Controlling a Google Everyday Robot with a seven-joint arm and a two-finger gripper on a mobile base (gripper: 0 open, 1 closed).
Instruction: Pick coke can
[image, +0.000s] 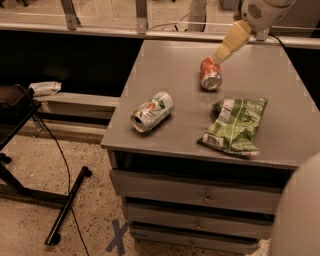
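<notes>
Camera view has the coke can (210, 74) lying on its side on the grey table (165, 65), toward the far side and a bit right of the middle, silver top facing the near edge. The gripper (220, 56) comes in from the far right corner, and its yellowish tip sits right at the far end of the can. From this angle I honestly can't say if it's touching the can or just hanging above it. Whether the gripper is released or clenched I can't tell either, so no guess there.

Other stuff on the table: a white can (151, 111) on its side near the left front edge, well apart from the red one, and a green chip bag (235, 125) just on the near side of the coke can.

Progress-wise, I'd call it the approach stage. The can is flat on the table, not lifted, so the actual pick isn't done. What's left, as I read it: settle around the can, grab it, and raise it clear without nudging it into a roll.
</notes>
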